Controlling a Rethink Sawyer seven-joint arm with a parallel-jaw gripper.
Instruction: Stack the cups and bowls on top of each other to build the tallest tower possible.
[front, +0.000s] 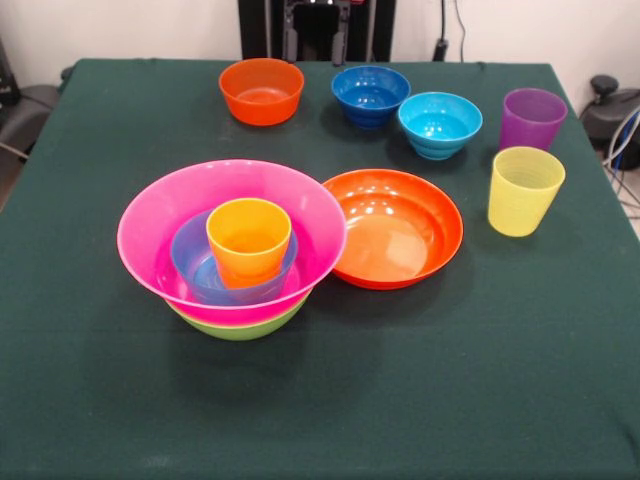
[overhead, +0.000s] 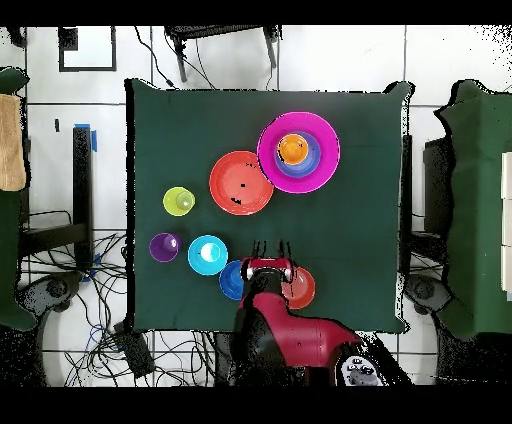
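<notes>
At far edge: gripper (overhead: 272, 246) | tower (front: 232, 250) mid-table | front bare

pink bowl (front: 232, 232), orange cup (front: 249, 240), poss. lime bowl (front: 240, 326) under, dk green table (front: 400, 400)

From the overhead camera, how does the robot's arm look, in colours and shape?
The arm is thick and rounded, mostly glossy red, with black sections at its joints and a black part at the front end. The gripper shows only as thin dark prongs. I see no markings on it.

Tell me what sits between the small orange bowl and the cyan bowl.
The dark blue bowl sits between the small orange bowl and the cyan bowl, clearest in the front view.
</notes>
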